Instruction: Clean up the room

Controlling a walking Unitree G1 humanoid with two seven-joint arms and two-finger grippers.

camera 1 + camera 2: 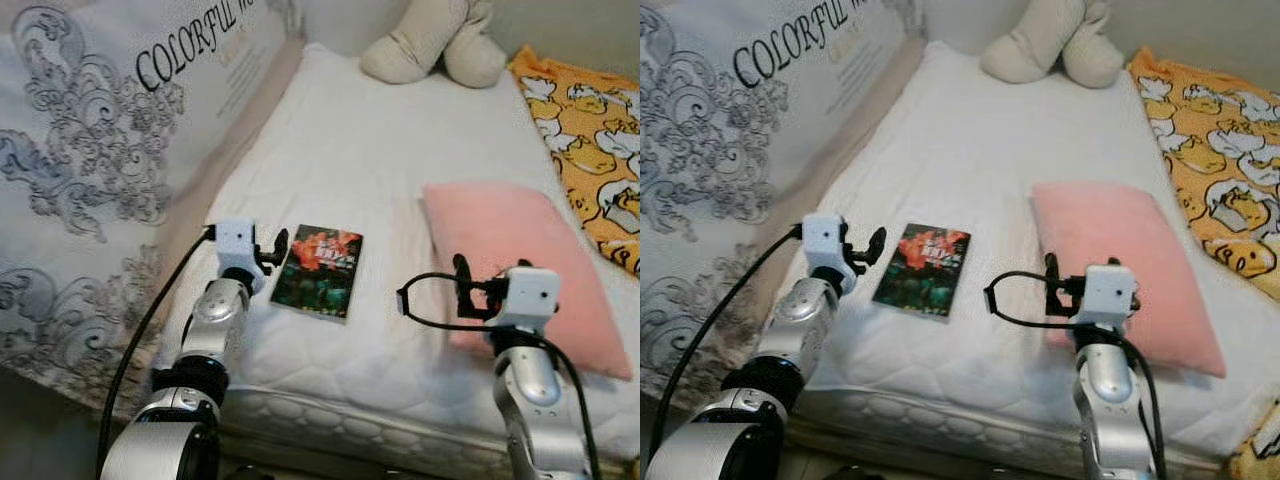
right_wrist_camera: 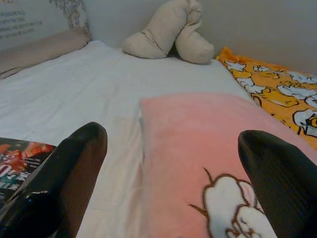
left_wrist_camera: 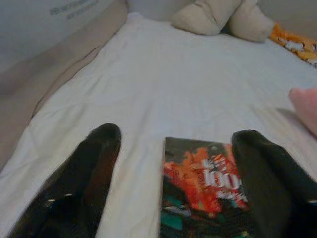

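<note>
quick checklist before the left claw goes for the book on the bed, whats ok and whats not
1. Left claw open: ok, the left wrist view shows its fingers spread wide.
2. Left claw lined up with the book: not ok, the book sits off to one side of the gap, under one finger.
3. Book free to lift: ok, it lies flat on the white mattress with nothing on it.
4. Right claw out of the way: ok, it is open above the pink pillow, apart from the book.
5. Pillow away from the book: ok, bare mattress lies between them.
6. Place to put the book: cannot tell.
</note>
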